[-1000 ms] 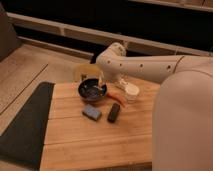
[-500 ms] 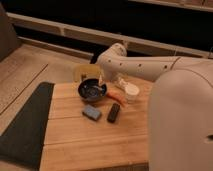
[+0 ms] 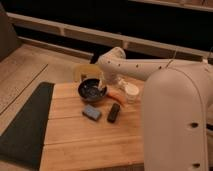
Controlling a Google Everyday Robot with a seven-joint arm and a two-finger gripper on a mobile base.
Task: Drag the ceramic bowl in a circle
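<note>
The ceramic bowl (image 3: 91,90) is round, dark and glossy with a pale speckled inside. It sits on the wooden table (image 3: 90,140) near the far edge. My gripper (image 3: 102,86) reaches down from the white arm (image 3: 135,67) at the bowl's right rim, but is still above it. The arm comes in from the right and covers the table's right side.
A blue block (image 3: 92,112) and a black oblong object (image 3: 114,112) lie in front of the bowl. A small white cup (image 3: 131,92) and an orange object (image 3: 116,94) sit to its right. A pale yellow dish (image 3: 85,73) is behind it. A dark mat (image 3: 25,122) lies at the left.
The arm's bulk has shifted slightly left in view. The bowl and gripper stay in about the same place.
</note>
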